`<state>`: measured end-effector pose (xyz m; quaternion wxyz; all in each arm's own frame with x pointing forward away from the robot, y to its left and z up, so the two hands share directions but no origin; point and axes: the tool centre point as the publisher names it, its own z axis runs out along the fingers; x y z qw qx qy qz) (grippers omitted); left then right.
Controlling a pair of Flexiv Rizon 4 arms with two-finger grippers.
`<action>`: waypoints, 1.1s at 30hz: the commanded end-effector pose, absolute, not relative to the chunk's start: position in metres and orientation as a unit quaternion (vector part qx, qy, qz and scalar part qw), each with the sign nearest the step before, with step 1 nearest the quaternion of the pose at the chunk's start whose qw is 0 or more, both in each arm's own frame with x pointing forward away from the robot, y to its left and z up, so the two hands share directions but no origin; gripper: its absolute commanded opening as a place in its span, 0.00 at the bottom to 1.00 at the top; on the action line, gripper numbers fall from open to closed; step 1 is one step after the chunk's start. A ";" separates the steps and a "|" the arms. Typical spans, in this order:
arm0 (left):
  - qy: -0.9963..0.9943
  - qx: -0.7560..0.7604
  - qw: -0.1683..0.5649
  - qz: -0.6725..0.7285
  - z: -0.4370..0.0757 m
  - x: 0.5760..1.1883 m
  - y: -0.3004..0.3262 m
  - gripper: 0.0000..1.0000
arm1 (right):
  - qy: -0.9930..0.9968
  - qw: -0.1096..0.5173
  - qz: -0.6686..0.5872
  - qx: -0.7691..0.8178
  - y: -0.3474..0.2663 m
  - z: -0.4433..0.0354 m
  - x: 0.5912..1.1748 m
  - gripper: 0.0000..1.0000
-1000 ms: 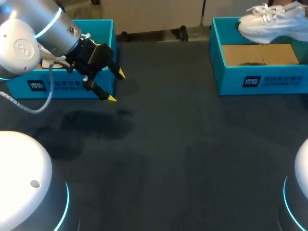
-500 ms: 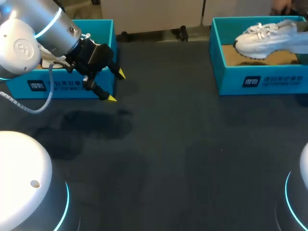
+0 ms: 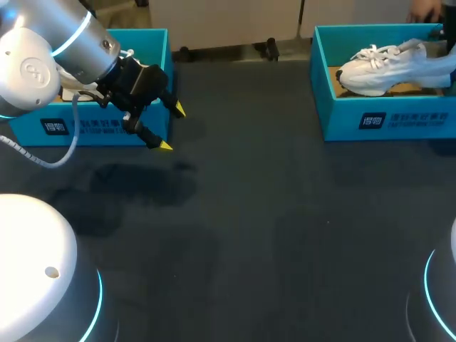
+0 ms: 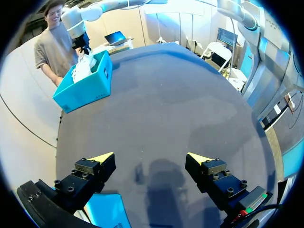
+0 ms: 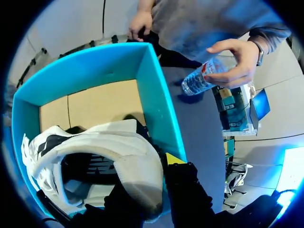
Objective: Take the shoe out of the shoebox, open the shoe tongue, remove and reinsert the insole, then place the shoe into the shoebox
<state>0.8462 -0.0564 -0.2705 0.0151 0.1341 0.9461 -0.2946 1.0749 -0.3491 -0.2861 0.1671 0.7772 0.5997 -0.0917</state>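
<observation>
A white sneaker (image 3: pixel 381 69) is held at about rim height in the right blue shoebox (image 3: pixel 385 120), toe toward the middle of the table. My right gripper (image 5: pixel 148 176) is shut on the sneaker's heel (image 5: pixel 128 164), with one yellow tip (image 5: pixel 174 158) showing beside the box wall (image 5: pixel 156 107). In the head view that gripper (image 3: pixel 449 44) barely shows at the right edge. My left gripper (image 3: pixel 172 127) hangs open and empty in front of the left blue box (image 3: pixel 85 128), far from the sneaker (image 4: pixel 83 66).
The left wrist view has bare dark tabletop (image 4: pixel 161 109) ahead of the open gripper (image 4: pixel 149 157) and a corner of the left box (image 4: pixel 107 213) under it. A person's hand (image 5: pixel 140 23) is at the table's far edge behind the shoebox.
The sneaker has come down from above the shoebox's rim to about rim height and shifted left. My left arm has not moved.
</observation>
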 end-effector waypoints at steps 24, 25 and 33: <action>0.946 0.134 0.016 -0.294 -0.271 0.845 -0.056 1.00 | 0.593 0.164 -0.092 0.783 -0.345 -0.303 1.052 0.00; 0.946 0.134 0.016 -0.294 -0.271 0.845 -0.056 1.00 | 0.593 0.163 -0.091 0.783 -0.345 -0.303 1.051 0.00; 0.946 0.134 0.016 -0.294 -0.271 0.845 -0.056 1.00 | 0.595 0.171 -0.103 0.778 -0.343 -0.305 1.040 0.00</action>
